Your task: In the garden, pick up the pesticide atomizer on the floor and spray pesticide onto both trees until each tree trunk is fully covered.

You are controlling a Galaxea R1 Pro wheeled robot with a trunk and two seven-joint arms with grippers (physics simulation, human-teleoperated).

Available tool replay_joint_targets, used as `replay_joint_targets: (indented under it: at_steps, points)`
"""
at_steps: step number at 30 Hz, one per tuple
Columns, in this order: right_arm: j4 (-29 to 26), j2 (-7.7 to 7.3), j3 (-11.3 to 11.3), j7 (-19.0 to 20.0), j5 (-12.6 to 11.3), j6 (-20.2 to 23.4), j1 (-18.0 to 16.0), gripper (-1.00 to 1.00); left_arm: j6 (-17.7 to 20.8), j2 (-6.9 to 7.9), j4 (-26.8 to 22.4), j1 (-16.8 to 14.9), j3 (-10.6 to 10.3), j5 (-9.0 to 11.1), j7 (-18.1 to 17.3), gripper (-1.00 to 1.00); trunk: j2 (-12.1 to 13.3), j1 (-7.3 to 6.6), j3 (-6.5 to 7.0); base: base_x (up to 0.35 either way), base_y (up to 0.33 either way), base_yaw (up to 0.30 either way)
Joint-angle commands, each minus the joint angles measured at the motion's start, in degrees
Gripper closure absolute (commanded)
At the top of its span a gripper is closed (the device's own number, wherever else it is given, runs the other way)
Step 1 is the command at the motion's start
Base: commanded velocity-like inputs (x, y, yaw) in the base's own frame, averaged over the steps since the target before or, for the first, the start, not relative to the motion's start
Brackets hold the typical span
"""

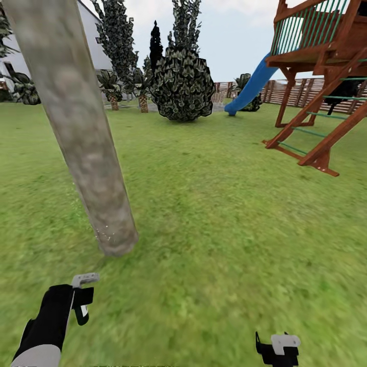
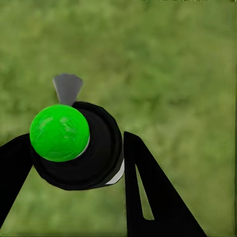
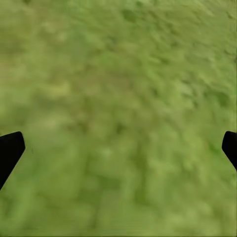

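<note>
The left pincer (image 2: 74,168) was clamped on the atomizer (image 2: 74,143), its green cap (image 2: 59,132) and grey nozzle (image 2: 67,88) over the grass (image 2: 173,74). In the head view the atomizer (image 1: 81,298) sat at 7 o'clock, the trunk (image 1: 81,132) near it at 10 o'clock, with white specks (image 1: 104,234) low on its bark. The right pincer (image 3: 118,148) hung apart at 5 o'clock. A shrub (image 1: 182,84) and playset (image 1: 321,76) stood beyond.

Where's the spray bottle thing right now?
The atomizer sits between the left gripper's fingers, above the grass. In the head view it is low on the left, just short of the tree trunk.
</note>
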Motion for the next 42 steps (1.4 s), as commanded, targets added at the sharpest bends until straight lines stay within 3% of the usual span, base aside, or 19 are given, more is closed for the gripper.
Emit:
replay_joint_targets:
  at_steps: [1, 5, 8, 21, 22, 25, 27, 32, 34, 37, 39, 42]
  points:
    - [0.0, 0.00, 0.0, 0.0, 0.0, 0.0, 0.0, -1.00, 0.0, -0.01, 0.0, -0.2, -0.1, 0.4, 0.0, 1.00, 0.0, 0.00, 0.00, -0.005, -0.008, 0.274]
    - [0.0, 0.00, 0.0, 0.0, 0.0, 0.0, 0.0, -1.00, 0.1, 0.00, -0.1, -1.2, -0.4, 0.9, 0.0, 1.00, 0.0, 0.00, 0.00, -0.001, -0.002, 0.210]
    - [0.0, 0.00, 0.0, -0.1, 0.0, 0.0, 0.0, -1.00, 0.2, 0.18, -0.2, -4.3, -0.6, 1.0, -0.3, 1.00, 0.0, 0.00, 0.00, 0.000, 0.000, 0.038]
    - [0.0, -0.09, -0.1, -0.1, 0.0, 0.0, 0.0, -1.00, 0.2, -0.01, -0.9, -4.7, -1.1, 0.7, -0.1, 1.00, 0.0, 0.00, 0.00, 0.247, 0.000, 0.001]
    - [0.0, -0.09, -0.1, -0.1, 0.0, 0.0, 0.0, -1.00, 0.2, -0.07, -0.8, -4.7, -1.8, 0.7, -0.1, 1.00, 0.0, 0.00, 0.00, 0.339, 0.000, 0.000]
    - [0.0, -0.09, -0.1, -0.1, 0.0, 0.0, 0.0, -1.00, 0.6, -0.05, -0.9, -4.7, -6.7, 0.7, 0.0, 1.00, 0.0, 0.00, 0.00, 0.333, 0.000, 0.000]
    - [0.0, -0.09, -0.1, -0.1, 0.0, 0.0, 0.0, -1.00, 0.7, 0.69, -1.0, -4.7, -7.0, 0.7, 0.0, 1.00, 0.0, 0.00, 0.00, 0.317, 0.000, 0.000]
    - [0.0, -0.09, -0.1, -0.1, 0.0, 0.0, 0.0, -1.00, 0.8, 3.57, -1.1, -5.1, -5.4, 0.9, -0.2, 1.00, 0.0, 0.00, 0.00, 0.169, 0.000, 0.000]
    - [0.0, -0.09, -0.1, -0.1, 0.0, 0.0, 0.0, -1.00, 0.7, 2.95, -1.4, -5.0, -5.9, 0.9, -0.3, 1.00, 0.0, 0.00, 0.00, 0.012, 0.000, 0.000]
    - [0.0, -0.09, -0.1, -0.1, 0.0, 0.0, 0.0, -1.00, 0.9, 0.62, -2.6, -5.3, -7.8, 0.9, -0.5, 1.00, 0.0, 0.00, 0.00, 0.002, 0.000, 0.000]
    - [0.0, -0.09, -0.1, 0.0, 0.0, 0.0, 0.0, -1.00, 1.0, 1.24, -3.2, -5.7, -7.6, 0.9, -0.6, 1.00, 0.0, 0.00, 0.00, 0.000, 0.000, 0.000]
    - [0.0, -0.09, -0.1, 0.0, 0.0, 0.0, 0.0, -1.00, 1.1, 5.38, -4.2, -6.1, -7.4, 1.0, -1.2, 1.00, 0.0, 0.00, 0.00, 0.000, 0.000, 0.000]
